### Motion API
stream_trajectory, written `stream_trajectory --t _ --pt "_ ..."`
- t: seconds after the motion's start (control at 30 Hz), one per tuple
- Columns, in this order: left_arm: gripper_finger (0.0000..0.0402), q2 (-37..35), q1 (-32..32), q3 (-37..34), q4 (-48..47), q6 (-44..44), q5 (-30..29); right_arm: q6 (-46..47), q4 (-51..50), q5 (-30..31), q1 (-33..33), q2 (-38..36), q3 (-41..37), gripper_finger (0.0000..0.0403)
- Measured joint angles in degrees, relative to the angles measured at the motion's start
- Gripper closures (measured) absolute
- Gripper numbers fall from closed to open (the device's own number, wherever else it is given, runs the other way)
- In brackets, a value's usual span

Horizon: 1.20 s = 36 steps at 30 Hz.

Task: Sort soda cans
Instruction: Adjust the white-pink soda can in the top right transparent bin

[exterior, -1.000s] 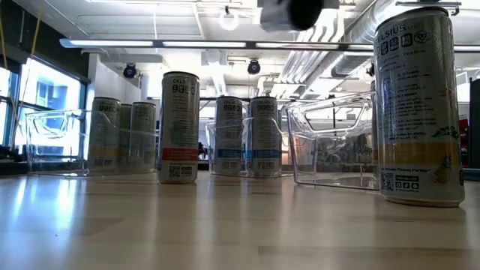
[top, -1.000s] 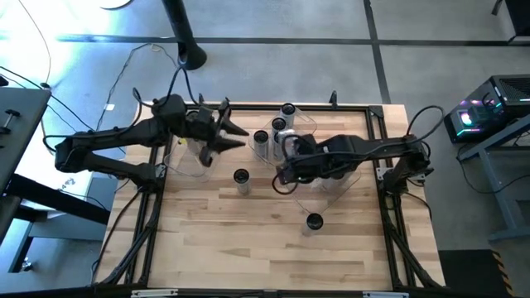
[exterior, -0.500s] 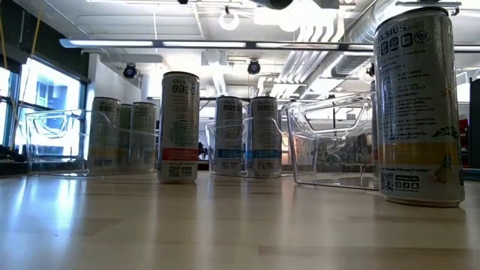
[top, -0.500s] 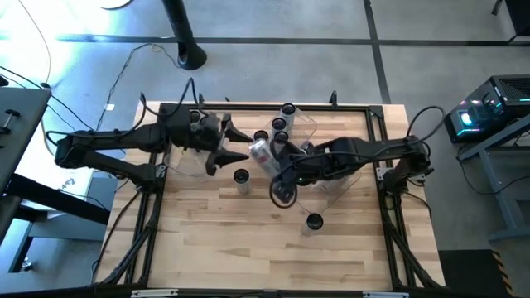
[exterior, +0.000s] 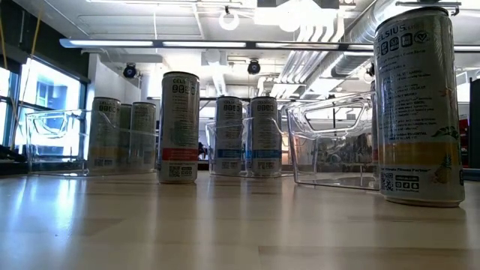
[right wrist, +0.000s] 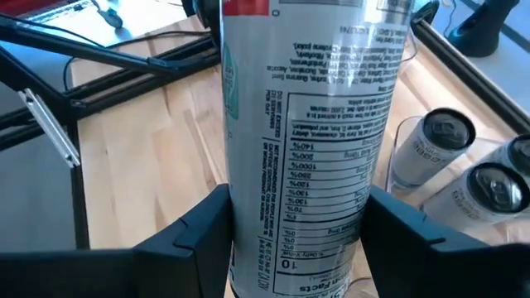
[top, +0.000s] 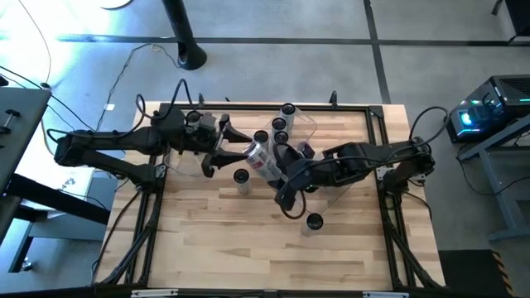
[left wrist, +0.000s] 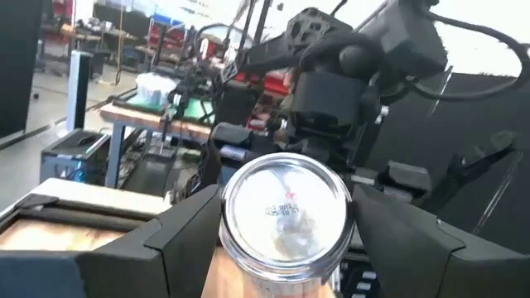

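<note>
One soda can (top: 261, 157), silvery with a red band, is tilted in the air above the table's middle, held by my right gripper (top: 279, 171), which is shut on it. My left gripper (top: 232, 151) is open. In the left wrist view its fingers stand on either side of the can's round end (left wrist: 286, 207); I cannot tell whether they touch it. Two cans stand on the bare wood (top: 241, 176) (top: 314, 221). Four more cans (top: 279, 124) stand in a clear bin (top: 305, 124) at the far edge. My right gripper (right wrist: 302, 240) pinches the can's side wall (right wrist: 248, 207) between its two fingers, which lie across the can, near the end away from my left gripper. The can is lifted clear and is tilted, its free end pointing at my left gripper.
A second clear bin (top: 186, 159) sits under the left arm, and another (top: 341, 178) lies under the right arm. In the low view, cans (exterior: 179, 127) (exterior: 420, 105) stand in front of the bins (exterior: 330, 142). The near half of the table shows only wood and one standing can.
My right gripper has carried the can from beside the far bin toward the table's left and a little nearer, tipping it from upright to a slant. My left gripper has turned to face the can, and its fingers now flank the can's end.
</note>
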Motion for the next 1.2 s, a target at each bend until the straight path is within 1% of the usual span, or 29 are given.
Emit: stream_trajectory --t 0.1,0.2,0.4,0.6,0.87,0.97,1.0,1.07,1.2 --pt "0.0137 0.1 0.0 -0.1 2.2 0.4 1.9 -1.9 1.8 0.1 0.0 0.0 0.0 0.0205" --pt "0.0135 0.0 -0.3 0.0 1.1 0.7 2.9 -3.3 4.5 -0.1 0.0 0.0 0.0 0.0205" --pt "0.0116 -0.1 -0.1 -0.1 3.8 -4.1 2.9 -3.0 4.3 0.5 0.0 0.0 0.0 0.0205" --pt "0.0112 0.0 1.1 -0.2 3.7 -7.9 2.9 -2.5 4.4 1.5 0.0 0.0 0.0 0.0205" --pt "0.0112 0.3 1.7 -0.2 5.2 -5.3 2.6 -3.3 4.1 2.9 0.0 0.0 0.0 0.0205" --pt "0.0107 -0.1 1.7 -0.2 5.1 -4.3 3.6 -3.4 3.7 2.8 0.0 -0.1 0.0 0.0205" --pt "0.0103 -0.2 1.7 -0.2 4.6 -4.2 4.3 -3.5 3.7 2.8 0.0 -0.1 0.0 0.0205" --pt "0.0088 -0.2 1.7 1.1 0.9 -3.9 6.2 -3.5 3.5 2.5 0.0 -0.1 0.0 0.0205" --pt "0.0047 0.2 1.3 4.9 -8.3 1.4 7.1 -4.3 4.6 2.4 0.1 -0.1 0.0 0.0205"
